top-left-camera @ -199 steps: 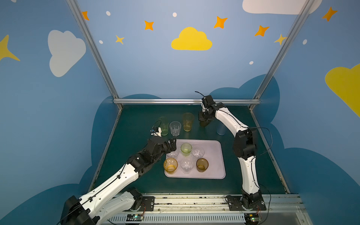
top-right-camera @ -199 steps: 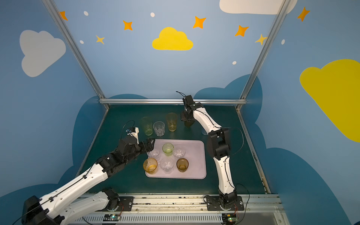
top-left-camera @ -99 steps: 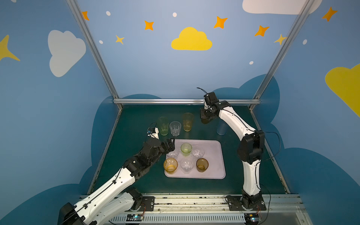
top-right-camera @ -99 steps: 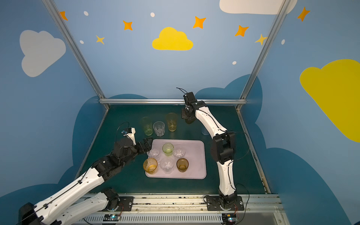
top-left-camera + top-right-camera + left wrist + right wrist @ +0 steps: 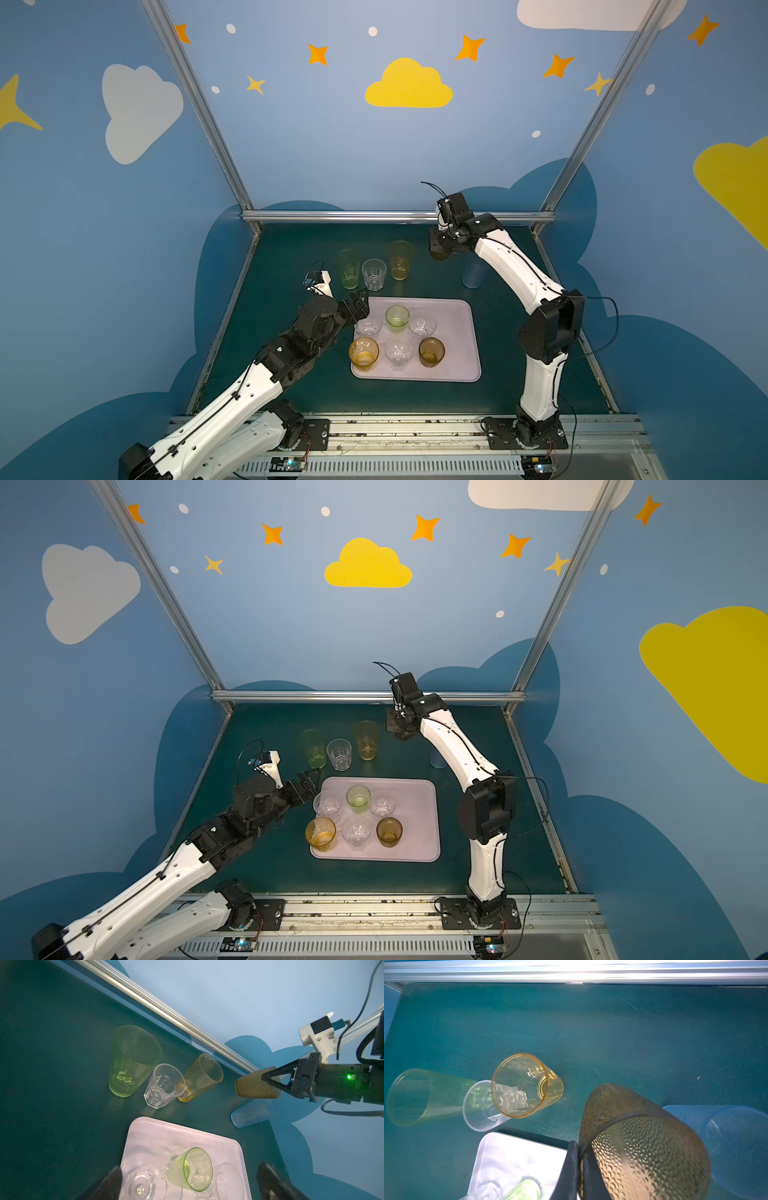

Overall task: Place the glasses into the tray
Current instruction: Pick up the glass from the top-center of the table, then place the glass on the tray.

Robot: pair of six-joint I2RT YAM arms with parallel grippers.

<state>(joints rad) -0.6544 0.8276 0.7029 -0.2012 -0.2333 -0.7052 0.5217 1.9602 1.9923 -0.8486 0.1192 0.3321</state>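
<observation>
In both top views the tray point(image 5: 457, 332) lies in the middle of the dark green mat point(image 5: 415, 399), its long edges parallel to the far rail point(image 5: 353, 216). Six glasses point(image 5: 399, 345) stand upright in its left two thirds, in two rows of three. The right end is bare, and this is the widest free room inside the rim. The left gripper point(image 5: 359, 305) is at the far left corner of the tray with its jaws spread wide and nothing between them. Beyond the far edge, a tall green glass point(image 5: 348, 268), a clear glass point(image 5: 374, 274) and a tall amber glass point(image 5: 401, 259) stand in a close row. A pale blue glass point(image 5: 473, 274) stands apart to the right, beside the right arm. The right gripper point(image 5: 441, 243) is near the rail, closed on a brown dimpled glass point(image 5: 440, 251). The mat in front of the tray and to its right is open. The blue walls point(image 5: 124, 249) carry painted clouds and stars. In the left wrist view, the dimpled glass is held by its rim, lifted clear of the mat and just beside the pale blue one. In the right wrist view, the fingers point(image 5: 569, 1174) pinch the wall of that glass. The tray corner is to the left of it, and the mat shows fine scratches.
</observation>
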